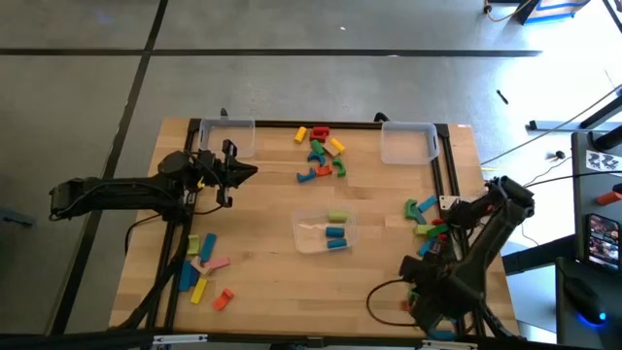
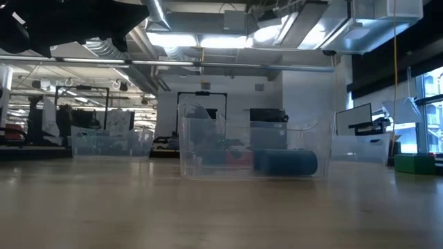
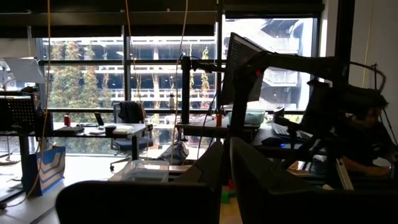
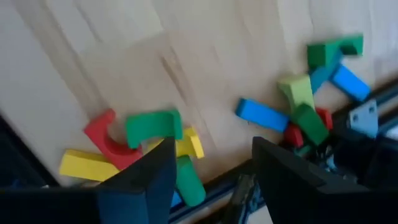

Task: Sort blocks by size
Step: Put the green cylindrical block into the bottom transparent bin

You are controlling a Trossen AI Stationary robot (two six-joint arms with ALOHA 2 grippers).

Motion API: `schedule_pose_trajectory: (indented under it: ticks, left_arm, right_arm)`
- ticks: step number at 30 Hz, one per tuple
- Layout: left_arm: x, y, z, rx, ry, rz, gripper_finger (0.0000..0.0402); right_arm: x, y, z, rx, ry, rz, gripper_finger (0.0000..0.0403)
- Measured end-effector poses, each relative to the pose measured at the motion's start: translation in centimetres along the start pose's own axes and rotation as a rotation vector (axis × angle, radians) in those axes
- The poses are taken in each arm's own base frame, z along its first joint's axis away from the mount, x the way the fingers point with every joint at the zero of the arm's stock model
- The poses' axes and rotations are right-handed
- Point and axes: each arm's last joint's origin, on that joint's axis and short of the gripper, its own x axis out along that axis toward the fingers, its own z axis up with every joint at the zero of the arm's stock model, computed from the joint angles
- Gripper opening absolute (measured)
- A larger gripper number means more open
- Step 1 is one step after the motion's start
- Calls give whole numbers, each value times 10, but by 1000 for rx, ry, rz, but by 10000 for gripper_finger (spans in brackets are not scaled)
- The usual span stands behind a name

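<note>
Wooden planks make up the surface point(image 1: 262, 233), with grey floor all round it and a bright workshop behind. From where I stand the right pincer point(image 4: 211, 168) is the one over the work: it hangs above the surface's right edge with its two dark fingers point(image 4: 146, 177) spread apart and nothing between them. Directly under it, in the right wrist view, lies a clutch of blocks: a red arch point(image 4: 106, 140), a green arch point(image 4: 152, 126) and a yellow bar point(image 4: 87, 165) touching one another, and a little farther off a blue bar point(image 4: 261, 115) beside more green, yellow and red pieces point(image 4: 305, 106). From above, that same cluster point(image 1: 425, 219) sits just beside the right arm's wrist.

Farther out from it, near the middle of the surface, a clear bin point(image 1: 325, 231) holds a green piece and two blue ones point(image 1: 336, 239). Beyond that, at the far edge, another heap of blocks point(image 1: 321, 156) lies between two more clear bins point(image 1: 408, 142).

Well apart, on the other side, the left pincer point(image 1: 228, 173) is raised level over the surface's left part; whether it is clenched I cannot tell. Near its arm's base lies a last scatter of blocks point(image 1: 204, 267).
</note>
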Motion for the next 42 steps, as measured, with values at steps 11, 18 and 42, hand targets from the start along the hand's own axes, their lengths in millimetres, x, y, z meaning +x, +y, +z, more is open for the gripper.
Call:
schedule_pose_trajectory:
  ticks: [11, 18, 42]
  left_arm:
    - [0, 0, 0, 4, -1, 0, 24]
    - [0, 0, 0, 5, -2, 1, 24]
    - [0, 0, 0, 5, -2, 0, 24]
  right_arm:
    - [34, -15, -50, 12, 79, 47, 202]
    - [67, -7, -61, -82, 142, 120, 202]
    - [125, -13, -65, -248, 191, 161, 202]
